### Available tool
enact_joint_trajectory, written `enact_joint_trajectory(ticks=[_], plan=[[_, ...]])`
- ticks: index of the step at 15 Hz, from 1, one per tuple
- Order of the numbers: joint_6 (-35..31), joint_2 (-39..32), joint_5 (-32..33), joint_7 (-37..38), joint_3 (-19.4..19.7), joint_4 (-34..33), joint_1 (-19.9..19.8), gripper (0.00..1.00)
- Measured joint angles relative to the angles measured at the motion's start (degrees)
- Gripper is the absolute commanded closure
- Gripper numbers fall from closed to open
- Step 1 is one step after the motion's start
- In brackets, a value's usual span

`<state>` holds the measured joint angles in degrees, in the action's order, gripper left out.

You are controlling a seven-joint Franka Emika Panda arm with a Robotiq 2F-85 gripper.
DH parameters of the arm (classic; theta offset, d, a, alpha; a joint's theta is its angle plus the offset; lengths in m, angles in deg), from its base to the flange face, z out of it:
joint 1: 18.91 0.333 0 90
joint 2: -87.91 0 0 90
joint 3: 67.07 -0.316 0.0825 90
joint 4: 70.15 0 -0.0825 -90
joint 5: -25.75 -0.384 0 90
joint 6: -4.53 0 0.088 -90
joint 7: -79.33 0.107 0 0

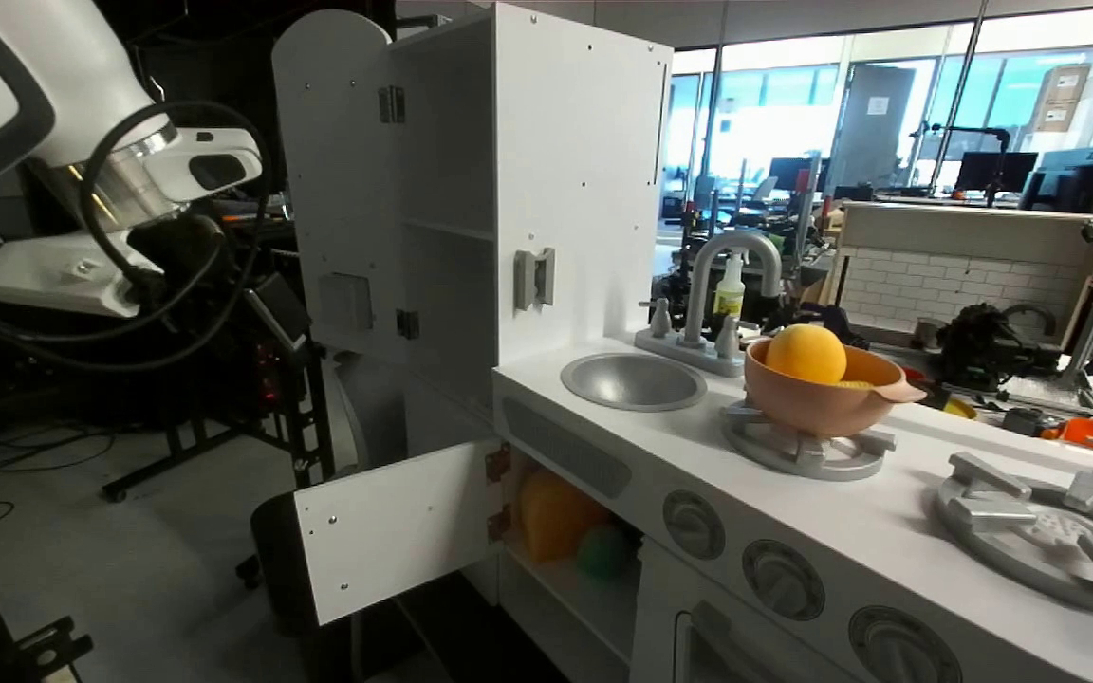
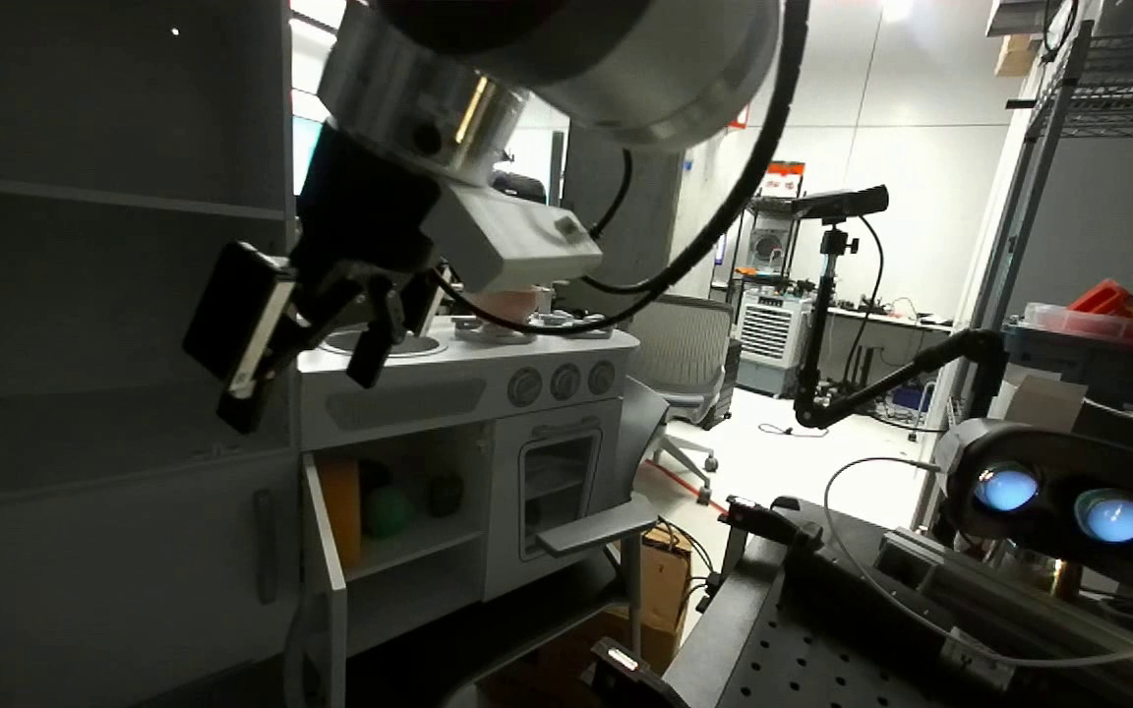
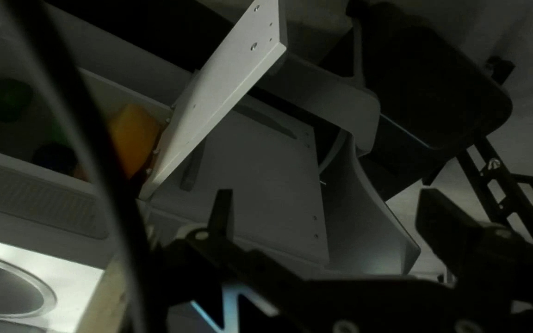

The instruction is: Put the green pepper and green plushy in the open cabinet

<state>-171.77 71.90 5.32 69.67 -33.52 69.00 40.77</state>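
Observation:
The open cabinet (image 1: 594,598) is the low compartment of the white toy kitchen, its square door (image 1: 399,531) swung outward. Inside lies a teal-green rounded lump, seemingly the green plushy (image 1: 603,552), beside an orange thing; an exterior view shows the plushy (image 2: 389,513) too. A dark-green rounded thing, seemingly the green pepper (image 3: 5,98), also sits in the compartment; from outside the pepper (image 2: 446,495) looks nearly black. High above the door, by the tall cupboard, my gripper (image 2: 308,385) stands open. In the wrist view the gripper (image 3: 329,215) has nothing between its spread fingers.
The orange thing (image 3: 133,138) sits by the door hinges, with a dark object (image 3: 55,157) deeper in. The tall white cupboard (image 1: 584,190) rises beside the sink (image 1: 634,381). A pinkish bowl (image 1: 817,408) holds a yellow-orange ball. A black cable (image 3: 81,129) crosses the wrist view.

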Motion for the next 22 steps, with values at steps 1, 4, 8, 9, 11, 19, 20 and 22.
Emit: enact_joint_trajectory(ticks=[1,4,8,9,11,19,20,22], plan=[[2.24,-1.22,0.61,0.1,0.08,-2.1,0.15,0.0],[6.63,-5.7,1.01,0.1,0.04,-7.03,0.02,0.0],[7.87,-11.96,15.07,8.66,-7.61,-12.3,-10.76,0.0],[8.04,-13.57,17.65,10.0,-9.17,-13.7,-13.33,0.0],[8.76,-16.43,21.9,12.4,-11.34,-16.65,-17.22,0.0],[11.42,-21.86,30.03,16.83,-16.91,-23.67,-22.34,0.0],[12.14,-22.36,30.41,17.09,-17.29,-24.27,-22.6,0.0],[13.38,-23.75,30.64,17.12,-18.08,-25.78,-23.45,0.0]])
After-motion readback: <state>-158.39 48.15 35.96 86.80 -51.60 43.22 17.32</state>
